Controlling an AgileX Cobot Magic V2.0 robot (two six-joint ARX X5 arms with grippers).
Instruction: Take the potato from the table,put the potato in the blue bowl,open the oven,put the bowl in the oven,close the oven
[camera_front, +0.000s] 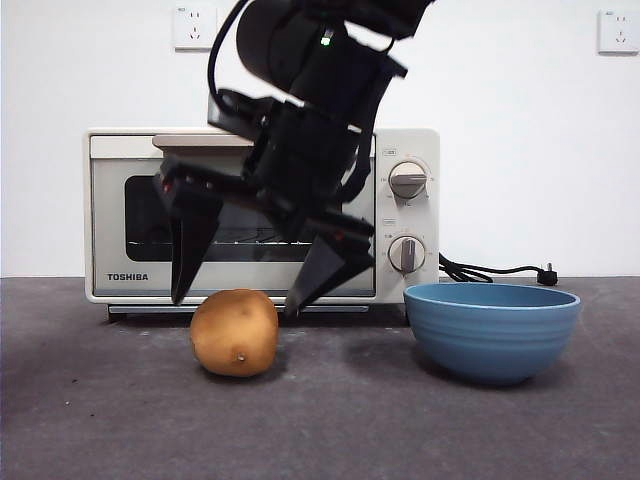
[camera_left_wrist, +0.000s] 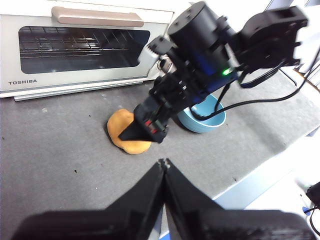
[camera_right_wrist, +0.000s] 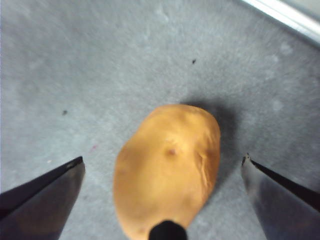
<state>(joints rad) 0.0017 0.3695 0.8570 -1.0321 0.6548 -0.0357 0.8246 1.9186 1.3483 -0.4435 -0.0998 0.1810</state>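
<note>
A: Start at the left of the front view; why does the TOSHIBA toaster oven (camera_front: 130, 215) sit there with its door shut?

B: It stands at the back of the dark grey table (camera_front: 90, 420), filling the middle band from the left edge to past centre; the beige bar handle (camera_front: 200, 141) runs along the top of the door, and I judge the door stays shut because nothing is ready to go inside; the potato (camera_front: 234, 332) is not yet in the bowl.

A: And the dark arm in front of it?

B: That is the right gripper (camera_front: 237, 292), coming down from the upper middle; its jaws are spread wide, wider than the potato, tips pointing down, so the spread looks set for a grasp from above.

A: Where is the potato against those jaws?

B: Left of centre, low in the front view, resting on the table; one tip hangs just above and left of it, the other just above and right; in the right wrist view the potato (camera_right_wrist: 167, 167) lies between the jaws with clear gaps on both sides, so nothing touches it.

A: Further right?

B: The blue bowl (camera_front: 492, 330) sits empty at lower right, upright, near the potato but apart; the black cord (camera_front: 490, 270) trails behind it.

A: The left gripper (camera_left_wrist: 164, 162)?

B: It waits back from the work, jaws closed together on nothing.
</note>
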